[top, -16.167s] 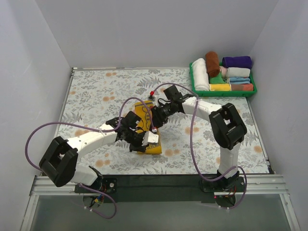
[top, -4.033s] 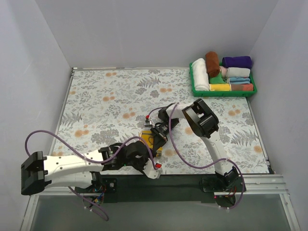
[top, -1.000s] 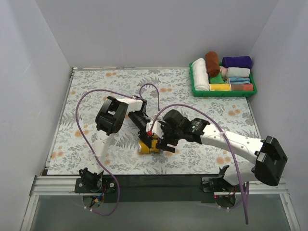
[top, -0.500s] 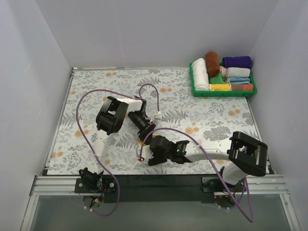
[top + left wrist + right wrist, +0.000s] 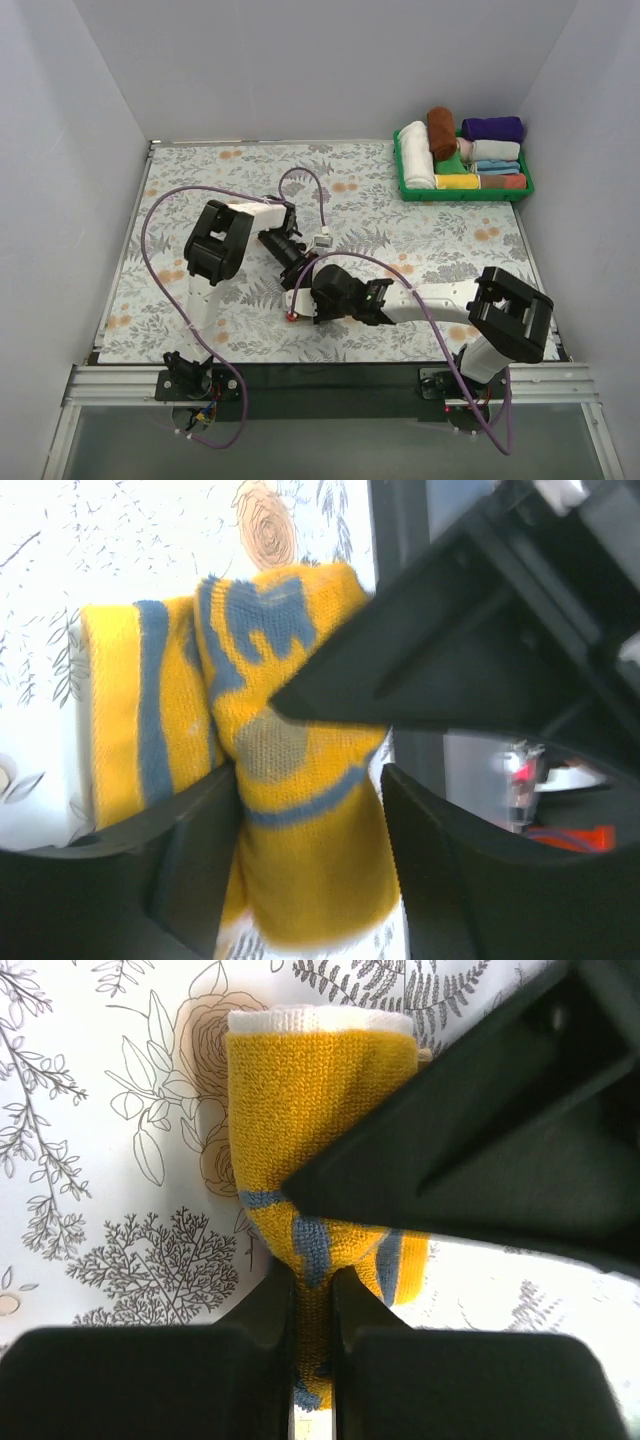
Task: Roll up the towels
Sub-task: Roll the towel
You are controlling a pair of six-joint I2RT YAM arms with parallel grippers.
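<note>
Two grippers, one cloth: the left gripper is opening around and the right gripper holds the same mustard-yellow knitted towel with blue-grey markings
Landmark: the green plastic tray at the far right corner of the floral-printed table cover
Where the mustard-yellow knitted towel lies: well apart from the tray, toward the near edge and to its left, on the cover; from above the grippers hide nearly all of it
Left fingers: set either side of the thick rolled bundle and opening
Right fingers: drawn almost together, pinching a thin fold at one end of the roll, probably to tighten or tuck it
Shape of the cloth: already wound into a short fat roll, a white edge showing at one end
Rust-brown rolled towel: lies inside the tray among other rolled cloths, so likely finished
Step in hand: judged to be firming this roll before release
Risk: the soft knit may spring open once the right grip eases
</note>
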